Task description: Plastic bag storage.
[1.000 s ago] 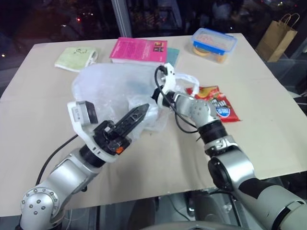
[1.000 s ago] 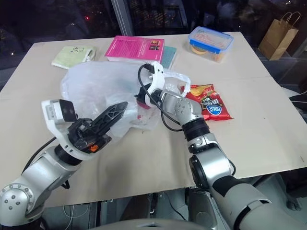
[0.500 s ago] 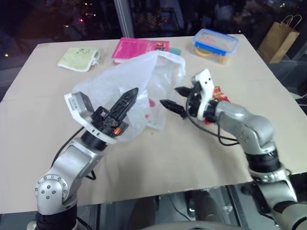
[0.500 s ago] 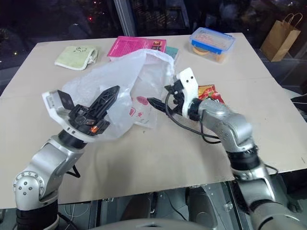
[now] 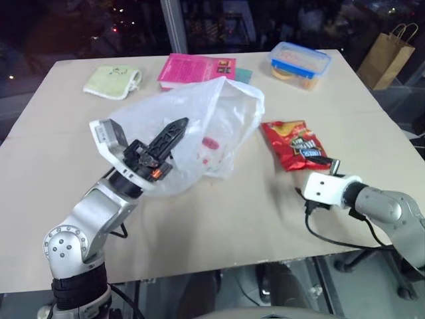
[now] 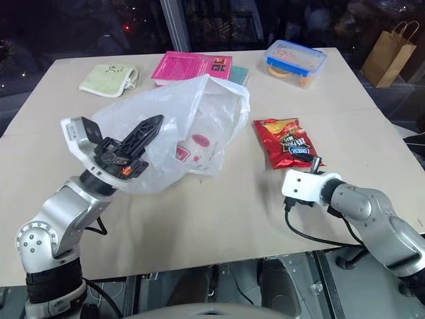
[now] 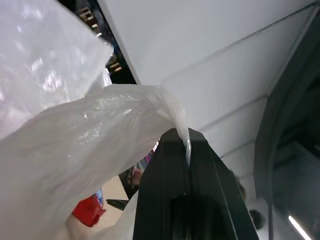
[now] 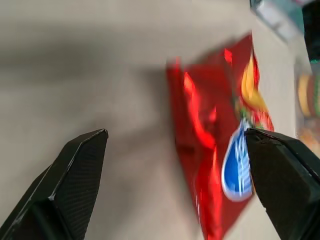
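Translucent white crinkly plastic makes up the large carrier bag (image 5: 199,133), which lies heaped on the middle of the beige rectangular table (image 5: 219,212), its far edge lifted into a peak and a small red printed mark facing the near side. The left gripper (image 5: 174,129) is clamped tight on a fold of the plastic bag's film, which the left wrist view shows pinched as a thin strip between its black fingers (image 7: 170,170). The right gripper (image 8: 175,165) stands wide with nothing between its fingers, low over the table at the near right, pointing toward a glossy red snack packet (image 5: 293,144) that lies flat just right of the bag. Along the table's far edge sit a pale green folded cloth (image 5: 111,81), a pink flat book (image 5: 194,69) and a clear lidded food box with a blue rim (image 5: 296,61). A brown paper bag with handles (image 5: 386,56) stands beyond the far right corner.
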Tool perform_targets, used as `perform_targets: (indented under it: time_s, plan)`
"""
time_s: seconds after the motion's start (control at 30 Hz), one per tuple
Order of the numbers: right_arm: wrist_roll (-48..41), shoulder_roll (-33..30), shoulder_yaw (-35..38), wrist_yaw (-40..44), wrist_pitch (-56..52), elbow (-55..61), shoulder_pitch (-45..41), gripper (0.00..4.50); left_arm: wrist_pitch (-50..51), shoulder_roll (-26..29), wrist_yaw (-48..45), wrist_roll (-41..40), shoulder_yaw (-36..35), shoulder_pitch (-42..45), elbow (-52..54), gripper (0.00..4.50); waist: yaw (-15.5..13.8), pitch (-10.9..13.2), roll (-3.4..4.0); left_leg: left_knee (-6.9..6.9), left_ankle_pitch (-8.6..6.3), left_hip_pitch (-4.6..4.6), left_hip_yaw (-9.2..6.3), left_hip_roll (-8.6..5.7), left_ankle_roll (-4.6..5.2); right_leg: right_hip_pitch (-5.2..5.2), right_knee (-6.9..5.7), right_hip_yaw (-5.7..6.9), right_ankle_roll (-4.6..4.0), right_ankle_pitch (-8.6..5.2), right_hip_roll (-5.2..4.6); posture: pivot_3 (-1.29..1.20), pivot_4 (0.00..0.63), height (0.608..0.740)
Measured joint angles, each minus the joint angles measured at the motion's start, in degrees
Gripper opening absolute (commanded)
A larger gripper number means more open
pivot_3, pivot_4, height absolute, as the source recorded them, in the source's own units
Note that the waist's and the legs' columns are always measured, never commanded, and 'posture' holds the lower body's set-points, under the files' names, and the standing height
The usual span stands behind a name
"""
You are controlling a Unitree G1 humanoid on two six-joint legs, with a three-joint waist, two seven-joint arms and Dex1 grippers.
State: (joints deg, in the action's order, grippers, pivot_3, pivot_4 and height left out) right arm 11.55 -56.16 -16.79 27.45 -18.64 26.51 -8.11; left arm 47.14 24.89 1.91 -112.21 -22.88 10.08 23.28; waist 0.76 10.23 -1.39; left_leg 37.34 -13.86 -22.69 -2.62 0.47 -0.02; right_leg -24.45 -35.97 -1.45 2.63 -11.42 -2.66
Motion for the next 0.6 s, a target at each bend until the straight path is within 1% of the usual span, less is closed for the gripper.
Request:
perform_targets:
  time_s: [0.1, 0.13, 0.17, 0.23, 0.27, 0.33, 0.4, 0.43, 0.47, 0.5, 0.53, 0.6]
  plan:
    - [4.8, 2.6, -0.7, -2.0, 2.8, -5.8, -1.4, 4.46, 1.3, -0.1, -0.3, 0.0, -0.6, 0.3, -0.7, 0.0, 0.0, 0.0, -0.02, 0.05, 0.0, -0.01, 0.0, -0.02, 0.0, 0.02, 0.0, 0.0, -0.06, 0.05, -0.01, 0.0, 0.15, 0.74]
    - [7.1, 4.4, -1.4, -3.1, 4.2, -8.6, -3.0, 4.46, 1.6, -0.2, -0.4, 0.0, -0.8, 1.0, -1.3, 0.0, 0.0, 0.0, -0.01, 0.06, 0.0, -0.02, 0.0, -0.03, 0.0, 0.02, -0.01, -0.01, -0.06, 0.06, -0.02, 0.0, 0.15, 0.74]
    - [7.7, 5.0, -1.6, -3.3, 4.6, -9.3, -3.3, 4.46, 1.7, -0.2, -0.4, 0.0, -0.9, 1.1, -1.4, 0.0, -0.1, 0.0, -0.02, 0.05, 0.0, -0.02, -0.02, -0.02, 0.0, 0.02, 0.0, -0.01, -0.07, 0.05, -0.01, 0.0, 0.15, 0.74]
    - [10.0, 8.7, -1.6, -5.3, 5.5, -13.3, -5.5, 4.46, 2.4, -0.3, -0.4, 0.0, -1.3, 1.3, -1.7, 0.0, -0.1, 0.0, -0.04, 0.05, 0.0, -0.03, -0.05, -0.02, -0.01, 0.02, -0.02, 0.0, -0.09, 0.06, 0.0, 0.0, 0.15, 0.74]
    - [10.2, 10.2, -1.0, -5.8, 5.4, -14.2, -5.8, 4.46, 2.6, -0.3, -0.4, 0.0, -1.3, 1.5, -1.7, 0.0, -0.1, 0.0, -0.04, 0.05, 0.0, -0.03, -0.05, -0.03, -0.01, 0.02, -0.02, 0.0, -0.09, 0.06, -0.01, 0.0, 0.15, 0.74]
    - [7.7, 14.0, 2.0, -5.9, 3.5, -14.0, -5.3, 4.46, 2.7, -0.2, -0.5, 0.0, -1.7, 1.5, -1.7, 0.0, -0.3, 0.0, -0.05, 0.05, 0.0, -0.08, -0.13, -0.03, -0.01, 0.03, -0.01, 0.05, -0.07, 0.07, -0.01, 0.0, 0.15, 0.74]
    - [0.9, 17.6, 7.8, -3.8, -1.8, -9.1, -1.8, 4.46, 3.0, 0.0, -0.8, 0.0, -2.1, 1.4, -1.6, 0.0, -0.8, 0.0, -0.04, 0.04, 0.0, -0.12, -0.2, -0.05, 0.0, 0.03, 0.0, 0.1, 0.11, 0.18, -0.04, 0.0, 0.15, 0.74]
    - [-4.8, 19.0, 11.8, -1.2, -6.2, -4.5, 1.0, 4.46, 3.2, 0.3, -1.1, 0.0, -2.2, 1.3, -1.6, 0.0, -1.1, 0.0, -0.04, 0.01, 0.0, -0.15, -0.23, -0.05, 0.0, 0.03, 0.04, 0.13, 0.11, 0.18, -0.04, 0.0, 0.15, 0.74]
    - [-8.7, 20.0, 14.7, 0.7, -9.7, -1.3, 3.0, 4.46, 3.4, 0.5, -1.2, 0.0, -2.5, 1.0, -1.6, 0.0, -1.3, 0.0, -0.04, 0.0, -0.01, -0.14, -0.23, -0.05, 0.0, 0.03, 0.05, 0.14, 0.11, 0.18, -0.04, 0.0, 0.15, 0.74]
    - [-14.9, 21.4, 19.3, 3.0, -15.8, 3.4, 5.1, 4.46, 3.6, 0.5, -1.4, 0.0, -2.8, 0.9, -1.7, 0.0, -1.5, 0.0, -0.04, 0.0, -0.01, -0.15, -0.23, -0.05, 0.01, 0.04, 0.06, 0.15, 0.12, 0.18, -0.05, 0.0, 0.15, 0.74]
    - [-18.6, 22.4, 22.1, 3.9, -19.8, 6.0, 5.9, 4.46, 3.7, 0.5, -1.6, 0.0, -3.0, 0.9, -1.7, 0.0, -1.5, 0.0, -0.03, 0.0, -0.01, -0.14, -0.22, -0.05, 0.01, 0.05, 0.08, 0.14, 0.11, 0.17, -0.06, 0.0, 0.15, 0.74]
    - [-29.5, 25.5, 30.9, 5.3, -32.3, 12.9, 7.3, 4.46, 3.8, 0.5, -1.8, 0.0, -3.1, 0.8, -1.7, 0.0, -1.6, 0.0, -0.03, 0.01, -0.01, -0.01, -0.26, -0.05, 0.01, 0.19, 0.08, 0.21, -0.1, 0.04, -0.06, 0.0, 0.15, 0.74]
